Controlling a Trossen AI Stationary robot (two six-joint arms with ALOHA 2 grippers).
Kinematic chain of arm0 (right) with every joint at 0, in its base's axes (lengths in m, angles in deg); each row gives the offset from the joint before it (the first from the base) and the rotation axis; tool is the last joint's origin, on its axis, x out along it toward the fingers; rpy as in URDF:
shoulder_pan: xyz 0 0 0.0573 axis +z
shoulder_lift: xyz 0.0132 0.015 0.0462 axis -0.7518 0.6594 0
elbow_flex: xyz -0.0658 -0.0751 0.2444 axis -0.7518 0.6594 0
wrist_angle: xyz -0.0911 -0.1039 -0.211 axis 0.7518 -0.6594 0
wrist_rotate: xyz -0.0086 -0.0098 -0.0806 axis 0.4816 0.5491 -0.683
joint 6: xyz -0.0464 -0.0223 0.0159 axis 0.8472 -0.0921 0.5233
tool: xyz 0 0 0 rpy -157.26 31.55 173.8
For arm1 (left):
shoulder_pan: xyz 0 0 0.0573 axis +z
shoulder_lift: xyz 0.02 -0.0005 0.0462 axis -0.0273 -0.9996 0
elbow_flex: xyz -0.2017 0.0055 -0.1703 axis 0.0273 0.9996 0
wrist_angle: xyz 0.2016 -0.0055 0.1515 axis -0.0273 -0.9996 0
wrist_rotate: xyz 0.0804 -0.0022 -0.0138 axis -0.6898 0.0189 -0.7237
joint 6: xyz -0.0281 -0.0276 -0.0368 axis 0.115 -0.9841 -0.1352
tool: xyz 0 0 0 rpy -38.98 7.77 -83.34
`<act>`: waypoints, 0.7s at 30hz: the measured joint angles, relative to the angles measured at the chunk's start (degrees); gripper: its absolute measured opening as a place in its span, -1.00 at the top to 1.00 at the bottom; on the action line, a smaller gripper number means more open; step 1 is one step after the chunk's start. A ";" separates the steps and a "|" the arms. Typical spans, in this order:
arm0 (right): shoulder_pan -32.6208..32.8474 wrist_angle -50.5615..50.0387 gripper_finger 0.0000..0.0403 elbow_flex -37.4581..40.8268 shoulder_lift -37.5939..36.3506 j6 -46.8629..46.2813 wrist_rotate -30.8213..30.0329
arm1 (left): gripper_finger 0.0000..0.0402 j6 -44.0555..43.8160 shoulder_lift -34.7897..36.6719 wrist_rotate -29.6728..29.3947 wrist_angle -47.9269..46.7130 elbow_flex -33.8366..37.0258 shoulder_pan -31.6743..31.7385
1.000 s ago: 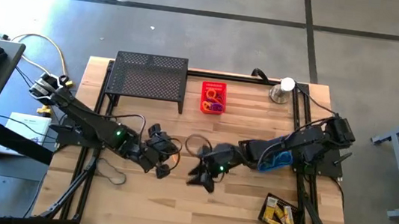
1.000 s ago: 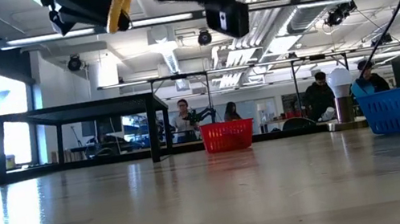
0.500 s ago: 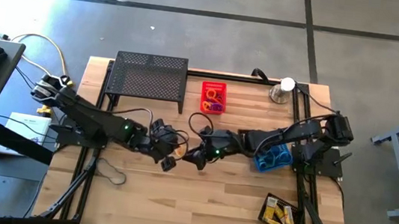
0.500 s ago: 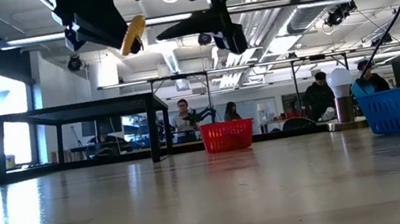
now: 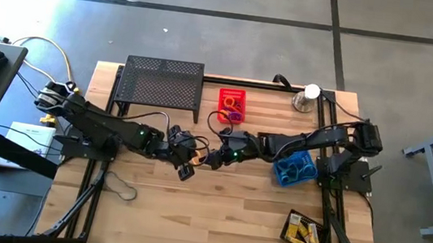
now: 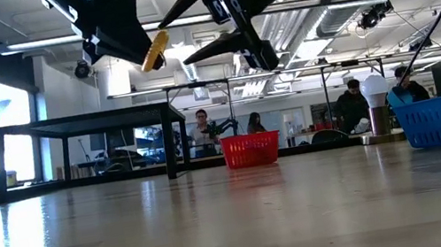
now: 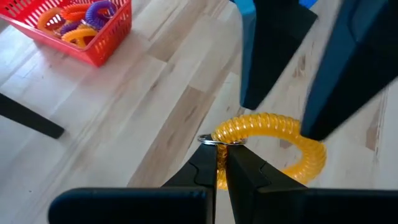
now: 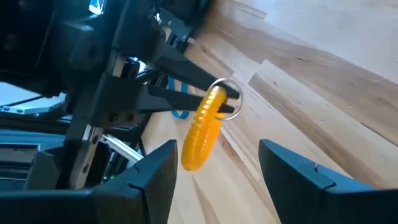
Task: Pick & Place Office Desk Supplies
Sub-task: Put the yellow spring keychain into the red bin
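The wooden counter point(image 5: 214, 211) carries a black mesh shelf point(image 5: 163, 84) at 11 o'clock, a red basket point(image 5: 231, 105) of coloured loops point(image 7: 81, 22) at 12, a blue basket point(image 5: 294, 169) at 3 and a tray of yellow boxes point(image 5: 303, 230) at 5. Mid-counter, above the surface, the left gripper point(image 7: 219, 144) is pressed together, pinching a yellow coil loop point(image 7: 280, 134) by its metal ring. The right gripper point(image 8: 214, 171), fingers spread, faces it from 3 o'clock, the coil just off its fingertips
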 joint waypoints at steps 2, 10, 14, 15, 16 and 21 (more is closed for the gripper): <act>0.02 -0.01 -0.05 0.00 0.00 0.00 -0.42 | 0.95 0.03 -0.26 -0.04 0.25 0.00 0.06; -0.22 -1.05 -0.05 0.00 0.00 -0.46 -2.34 | 0.95 1.46 -0.85 1.42 2.01 0.00 1.57; -0.48 -1.44 -0.05 0.00 0.00 -0.48 -1.68 | 0.95 1.46 -1.27 2.02 2.39 0.00 2.31; -0.63 -1.76 -0.05 0.00 0.00 -0.76 -1.47 | 0.95 1.49 -1.29 2.56 2.35 0.00 2.67; -0.70 -2.05 -0.05 0.00 0.03 -1.18 -1.62 | 0.95 1.49 -1.29 3.33 2.59 0.00 3.04; -1.08 -1.81 -0.05 -0.04 1.14 -3.18 -1.24 | 0.95 1.49 -2.75 5.46 5.35 0.06 4.43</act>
